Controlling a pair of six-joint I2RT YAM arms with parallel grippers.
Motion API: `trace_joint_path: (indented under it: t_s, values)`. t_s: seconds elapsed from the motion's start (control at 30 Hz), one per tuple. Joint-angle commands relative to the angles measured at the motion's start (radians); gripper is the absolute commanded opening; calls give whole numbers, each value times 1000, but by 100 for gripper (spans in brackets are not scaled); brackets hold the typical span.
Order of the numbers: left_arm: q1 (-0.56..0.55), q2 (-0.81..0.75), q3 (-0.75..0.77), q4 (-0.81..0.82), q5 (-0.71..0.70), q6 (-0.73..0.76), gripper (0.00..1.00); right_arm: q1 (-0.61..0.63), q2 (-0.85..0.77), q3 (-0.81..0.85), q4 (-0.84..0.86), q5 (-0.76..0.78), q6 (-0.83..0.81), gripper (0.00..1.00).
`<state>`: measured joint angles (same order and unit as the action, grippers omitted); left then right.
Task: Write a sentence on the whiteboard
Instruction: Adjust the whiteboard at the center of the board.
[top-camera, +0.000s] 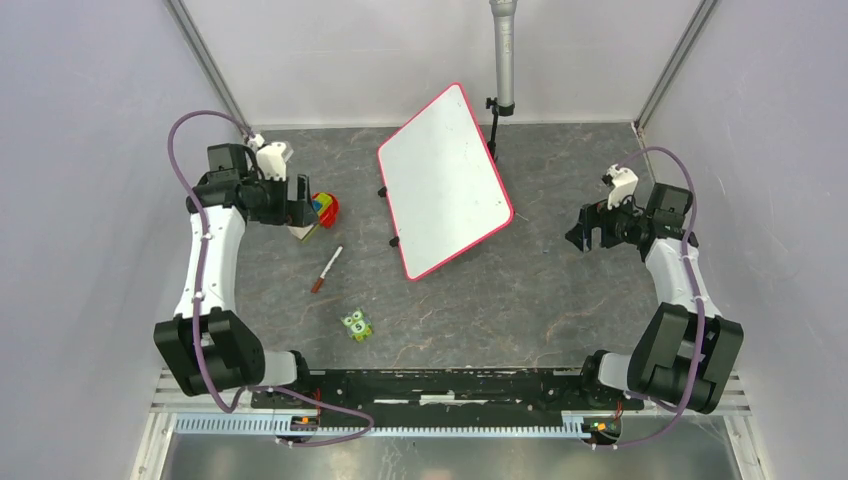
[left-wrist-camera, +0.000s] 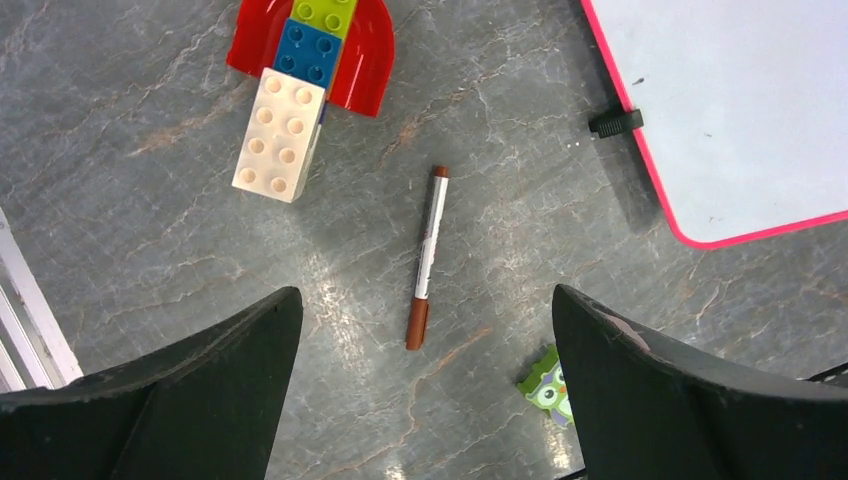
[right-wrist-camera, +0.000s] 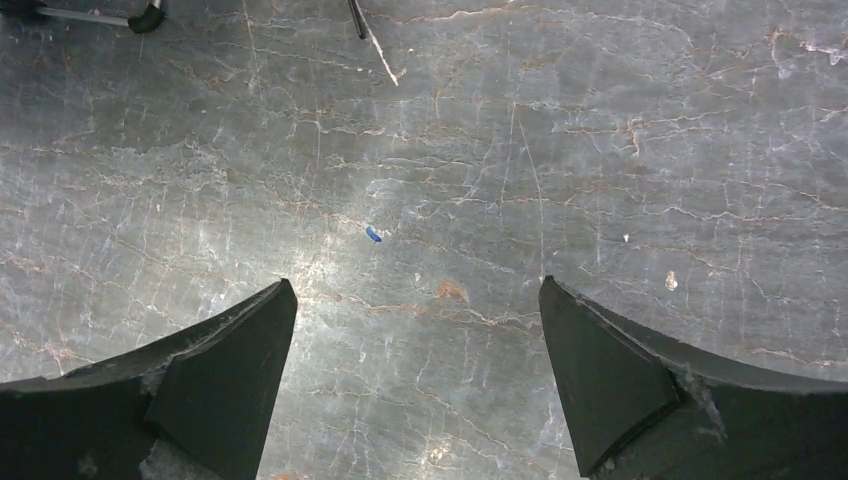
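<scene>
The whiteboard (top-camera: 444, 180) with a red-pink frame lies tilted at the middle back of the table; its surface is blank, no sentence shows on it. Its corner also shows in the left wrist view (left-wrist-camera: 740, 110). A brown-capped marker (top-camera: 326, 269) lies on the table left of the board, capped, and also shows in the left wrist view (left-wrist-camera: 427, 257). My left gripper (top-camera: 300, 203) is open and empty, above the table near the toy bricks, the marker ahead of its fingertips (left-wrist-camera: 425, 310). My right gripper (top-camera: 588, 231) is open and empty over bare table right of the board.
A stack of toy bricks on a red piece (top-camera: 318, 212) sits by my left gripper; it also shows in the left wrist view (left-wrist-camera: 300, 90). A small green owl tile (top-camera: 357, 325) lies near the front. A grey pole on a black stand (top-camera: 504, 55) is behind the board.
</scene>
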<state>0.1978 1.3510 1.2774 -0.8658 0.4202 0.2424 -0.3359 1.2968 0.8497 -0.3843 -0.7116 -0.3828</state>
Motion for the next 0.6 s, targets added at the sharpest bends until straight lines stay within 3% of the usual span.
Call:
trace_joint_path:
  t_s: [0.0, 0.2, 0.43, 0.57]
  values:
    - [-51, 7, 1, 4, 45, 151, 100, 1, -17, -23, 13, -30, -25, 97]
    - [-244, 134, 30, -47, 53, 379, 100, 1, -17, -63, 24, -58, -27, 97]
    - [-313, 364, 104, -35, 206, 575, 99, 0, -23, -75, 22, -62, -28, 97]
    - [-350, 443, 105, 67, 207, 592, 91, 0, -22, -79, 25, -63, -25, 97]
